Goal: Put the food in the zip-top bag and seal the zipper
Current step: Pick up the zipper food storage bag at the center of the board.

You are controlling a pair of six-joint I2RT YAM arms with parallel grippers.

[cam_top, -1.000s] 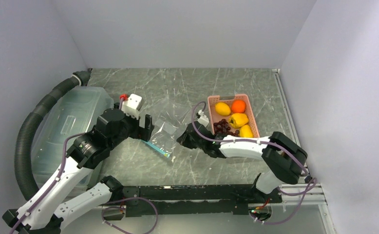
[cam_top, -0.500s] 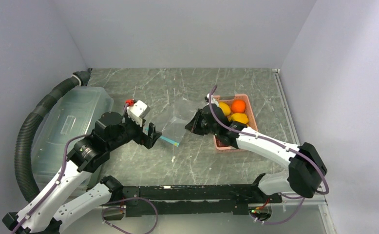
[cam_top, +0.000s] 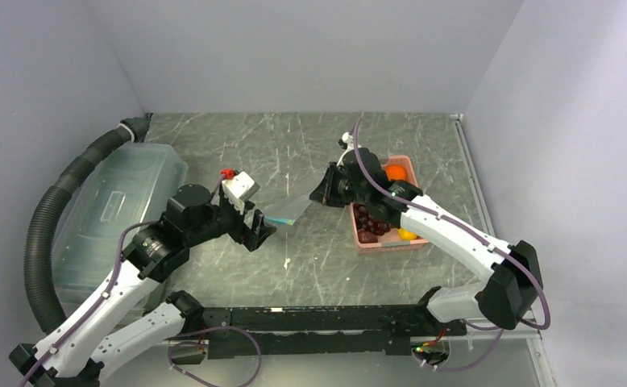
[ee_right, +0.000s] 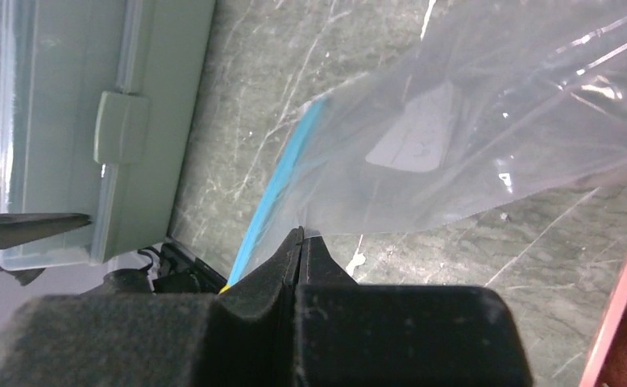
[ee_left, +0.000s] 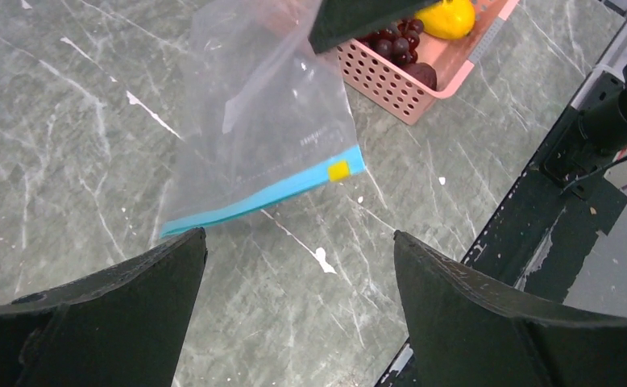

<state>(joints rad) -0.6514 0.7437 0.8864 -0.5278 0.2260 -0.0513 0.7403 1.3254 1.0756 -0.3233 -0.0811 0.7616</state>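
The clear zip-top bag (cam_top: 290, 211) hangs off the table between my two grippers. My right gripper (cam_top: 320, 193) is shut on one edge of it; the pinch shows in the right wrist view (ee_right: 301, 234). The teal zipper strip (ee_left: 270, 193) runs along the bag's lower edge, with a yellow tab at one end. My left gripper (cam_top: 262, 230) is open and empty, its tips (ee_left: 298, 235) just left of the strip. The food lies in the pink basket (cam_top: 357, 238): orange ball (cam_top: 395, 172), grapes (cam_top: 371, 222), a yellow piece (cam_top: 407, 235). The arm hides the other pieces.
A large translucent lidded bin (cam_top: 117, 201) stands at the left with a black ribbed hose (cam_top: 52, 210) curving around it. A black rail (cam_top: 310, 318) runs along the near table edge. The basket (ee_left: 423, 81) sits right of the hanging bag.
My right gripper has lifted the bag off the table and carried it up and back. My left gripper has moved right and now sits just left of the zipper edge.
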